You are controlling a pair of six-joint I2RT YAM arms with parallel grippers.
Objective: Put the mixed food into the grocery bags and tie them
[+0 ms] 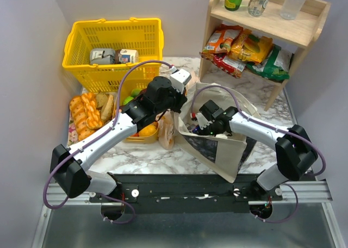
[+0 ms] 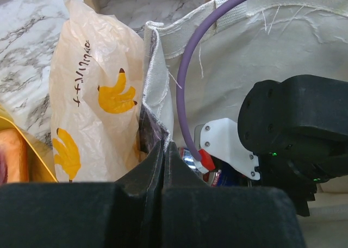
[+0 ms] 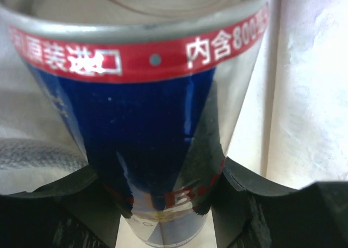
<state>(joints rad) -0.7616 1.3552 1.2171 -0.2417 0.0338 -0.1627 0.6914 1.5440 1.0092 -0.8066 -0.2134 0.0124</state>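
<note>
- My right gripper [image 3: 160, 185] grasps the can [image 3: 147, 123], long axis running up frame centre, inside the tote [image 2: 272, 52].
- My left gripper [image 2: 163, 161], lower centre, is clenched on the tote rim.

Drink can [image 3: 157, 150]: glossy metal, blue lacquer, red printed band, bare silver rim.
Canvas tote [image 1: 231, 150]: matt beige woven cloth, frayed threads along the hem.
Plastic bag [image 2: 92, 95]: thin translucent peach film, crinkled, slight sheen.
Left end effector [image 2: 164, 166]: matt black plastic, fine grain.
Cable [image 2: 185, 90]: smooth purple sheath.
Surface [image 1: 147, 158]: smooth marble look, white with grey veins.
Basket [image 1: 81, 47], far left: glossy yellow plastic lattice.
Shelf [image 1: 274, 22], far right: pale matt wood. The snack packets [image 1: 244, 52] under it are glossy and crinkly.
</note>
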